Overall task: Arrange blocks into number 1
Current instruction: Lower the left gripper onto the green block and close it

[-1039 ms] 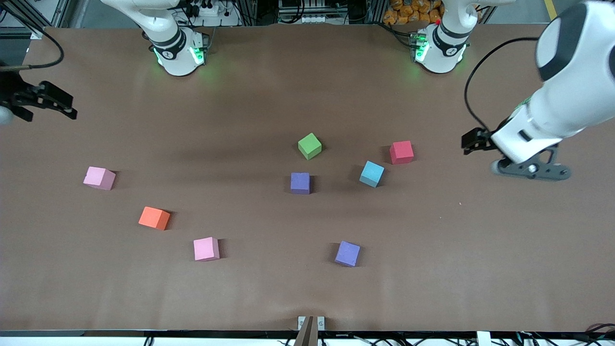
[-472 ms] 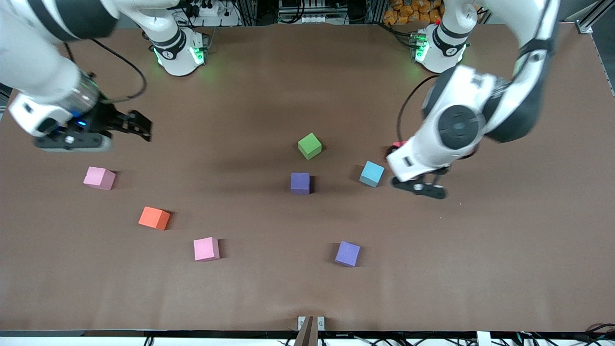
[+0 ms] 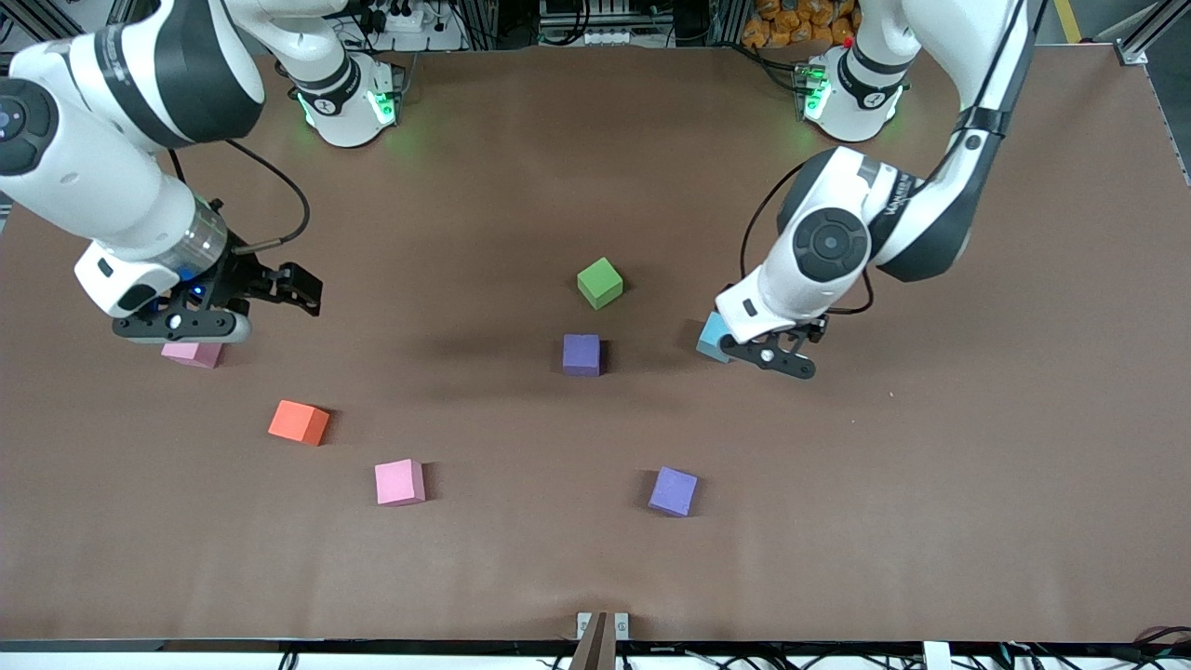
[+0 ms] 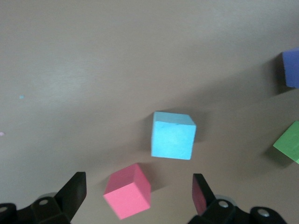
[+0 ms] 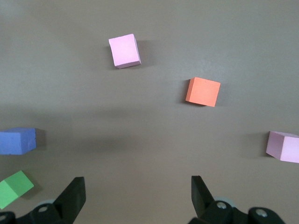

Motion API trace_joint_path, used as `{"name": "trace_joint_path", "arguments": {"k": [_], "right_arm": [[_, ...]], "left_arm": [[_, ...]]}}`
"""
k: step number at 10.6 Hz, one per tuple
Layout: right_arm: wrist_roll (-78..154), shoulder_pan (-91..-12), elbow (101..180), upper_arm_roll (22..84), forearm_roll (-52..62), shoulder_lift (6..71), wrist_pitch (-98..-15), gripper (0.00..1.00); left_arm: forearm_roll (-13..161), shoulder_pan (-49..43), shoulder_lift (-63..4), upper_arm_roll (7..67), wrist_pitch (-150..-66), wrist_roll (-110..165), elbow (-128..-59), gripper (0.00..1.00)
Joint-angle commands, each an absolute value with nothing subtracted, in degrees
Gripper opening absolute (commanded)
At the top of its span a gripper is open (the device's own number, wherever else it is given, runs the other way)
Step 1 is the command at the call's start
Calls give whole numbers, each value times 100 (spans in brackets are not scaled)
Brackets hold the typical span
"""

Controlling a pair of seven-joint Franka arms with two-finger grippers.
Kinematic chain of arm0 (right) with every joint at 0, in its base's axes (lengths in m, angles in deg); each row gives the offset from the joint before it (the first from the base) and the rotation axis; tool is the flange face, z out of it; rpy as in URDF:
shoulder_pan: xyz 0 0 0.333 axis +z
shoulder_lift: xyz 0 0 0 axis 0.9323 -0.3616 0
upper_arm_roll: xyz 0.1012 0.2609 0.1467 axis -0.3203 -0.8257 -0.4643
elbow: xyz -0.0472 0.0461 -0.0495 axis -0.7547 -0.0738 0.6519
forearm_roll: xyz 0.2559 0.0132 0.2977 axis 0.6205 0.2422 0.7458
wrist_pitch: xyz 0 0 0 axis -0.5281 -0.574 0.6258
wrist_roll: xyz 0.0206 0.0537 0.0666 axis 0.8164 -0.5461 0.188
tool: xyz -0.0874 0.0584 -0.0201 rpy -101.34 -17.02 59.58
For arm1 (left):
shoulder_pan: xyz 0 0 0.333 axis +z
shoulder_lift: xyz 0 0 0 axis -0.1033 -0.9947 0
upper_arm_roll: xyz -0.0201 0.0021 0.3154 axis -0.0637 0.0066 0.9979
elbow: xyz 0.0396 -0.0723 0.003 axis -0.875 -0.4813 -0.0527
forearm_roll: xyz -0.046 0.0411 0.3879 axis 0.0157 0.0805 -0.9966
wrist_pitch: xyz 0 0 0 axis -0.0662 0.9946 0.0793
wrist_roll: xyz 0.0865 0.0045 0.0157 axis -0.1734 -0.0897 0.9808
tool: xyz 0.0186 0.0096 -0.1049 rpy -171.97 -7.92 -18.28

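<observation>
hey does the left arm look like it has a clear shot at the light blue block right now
Probably yes. The left gripper hangs over the light blue block with its fingers open, and nothing lies on the block. The red block sits close beside it, apart, so the fingers may have to come down carefully.

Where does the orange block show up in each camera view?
Front view: orange block, toward the right arm's end of the table.
Left wrist view: not in it.
Right wrist view: orange block, lying alone on bare table.
Shared landmark: the green block appears in all three.
</observation>
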State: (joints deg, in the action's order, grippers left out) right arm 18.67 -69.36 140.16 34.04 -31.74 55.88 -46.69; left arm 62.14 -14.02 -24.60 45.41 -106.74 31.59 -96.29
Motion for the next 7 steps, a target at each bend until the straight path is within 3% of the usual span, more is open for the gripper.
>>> {"name": "trace_joint_path", "arguments": {"k": [1,4,7], "right_arm": [[1220,-6863,13984,3377,-3138,5513,-4758,100],[1032,-6819,13992,3377,-3129,5399,-4941,100],[715,-6748,13992,3368,-3129,5188,-5293,100]], "left_arm": [[6099,-1516,-2397,4459,-10980,3762,-9863,100],[6107,-2243,-2870,4459,-11166,5638,-9469,100],[6046,-3455,-3871,4494,-11227,8352,-8652,100]]}}
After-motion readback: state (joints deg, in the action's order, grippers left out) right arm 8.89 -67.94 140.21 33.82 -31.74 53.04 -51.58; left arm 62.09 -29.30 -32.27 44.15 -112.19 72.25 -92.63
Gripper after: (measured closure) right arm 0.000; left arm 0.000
